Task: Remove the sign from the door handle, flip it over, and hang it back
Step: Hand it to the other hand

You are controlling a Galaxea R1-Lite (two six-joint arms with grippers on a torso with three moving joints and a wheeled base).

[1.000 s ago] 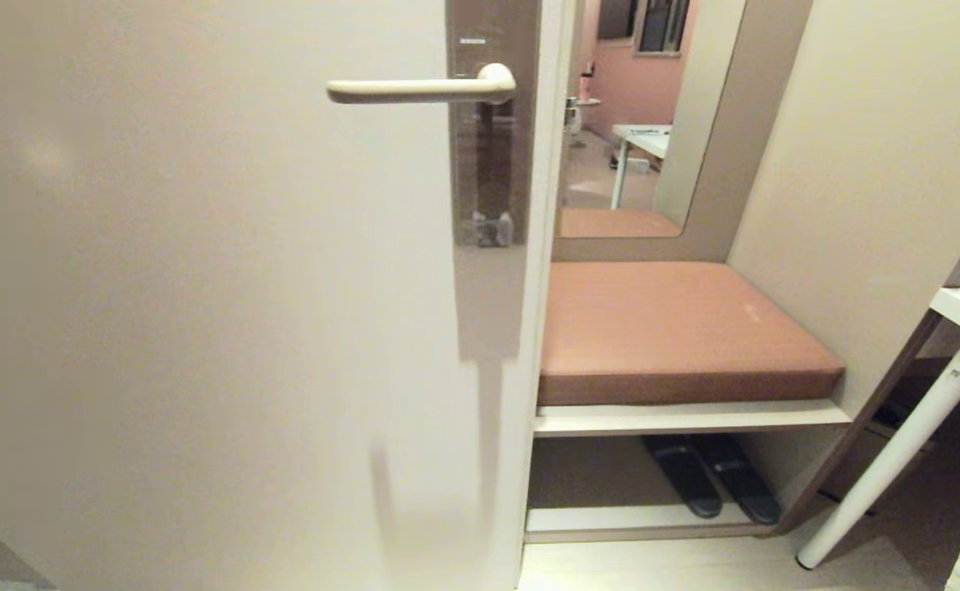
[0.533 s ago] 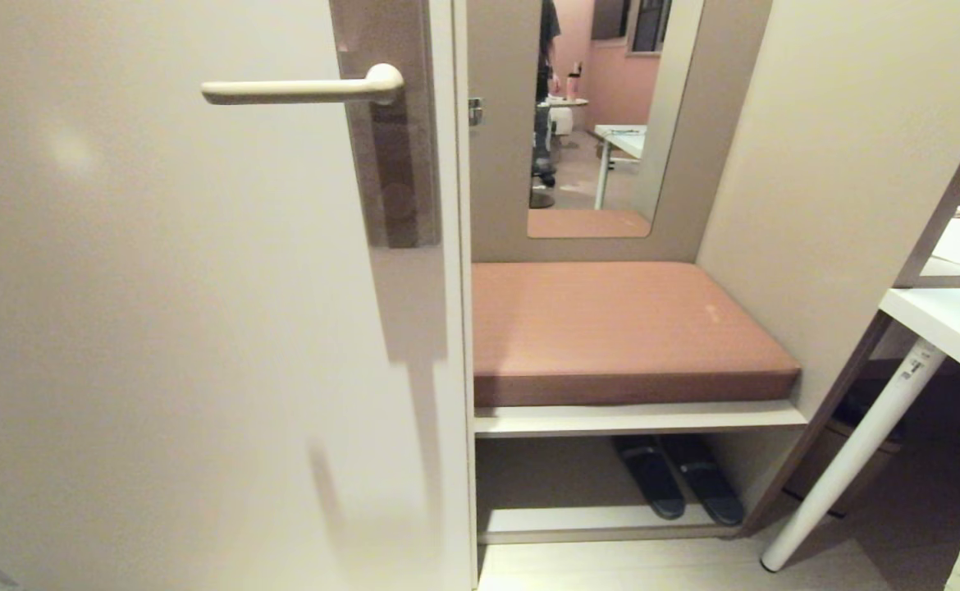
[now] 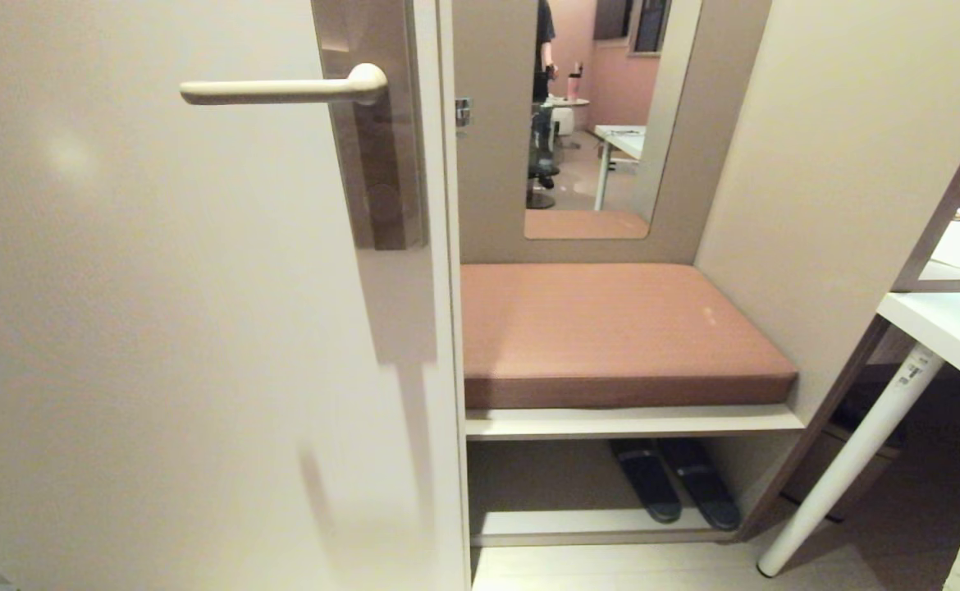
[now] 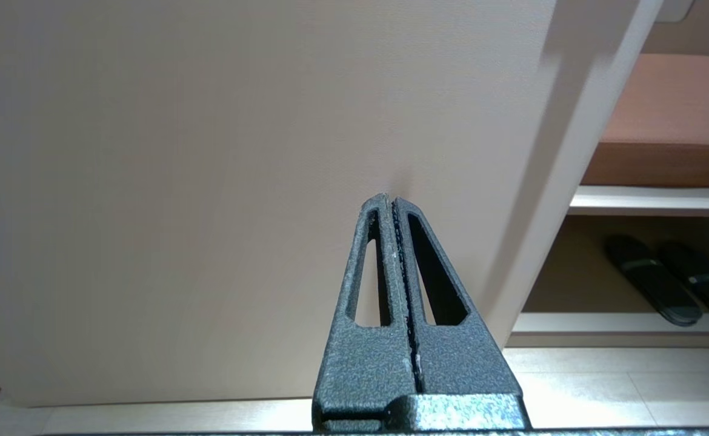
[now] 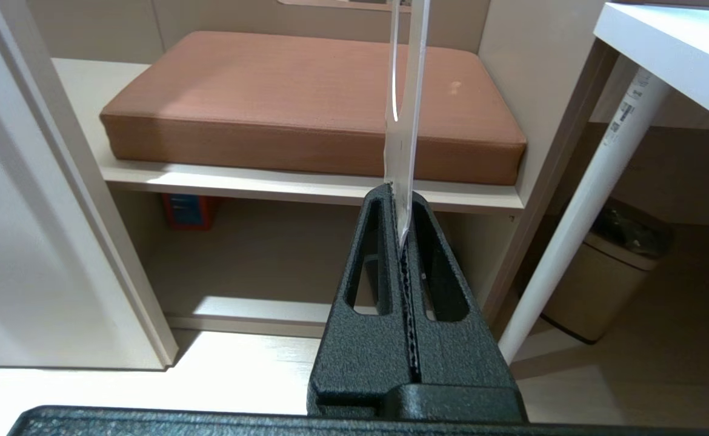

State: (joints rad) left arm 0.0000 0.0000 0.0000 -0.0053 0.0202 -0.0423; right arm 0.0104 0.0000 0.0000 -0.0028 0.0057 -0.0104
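At the upper left of the head view, the door handle (image 3: 283, 89) juts bare from its plate (image 3: 377, 164). The left gripper (image 4: 392, 203) is pressed together before the door (image 4: 209, 151). The right gripper (image 5: 398, 200) clamps the sign (image 5: 404, 109), seen edge-on, before the cushion (image 5: 269, 103).

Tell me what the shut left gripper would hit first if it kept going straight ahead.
Most likely the plain cream door panel: the left gripper points squarely at it, with nothing visible between. Depth is unclear, so the gap cannot be judged.
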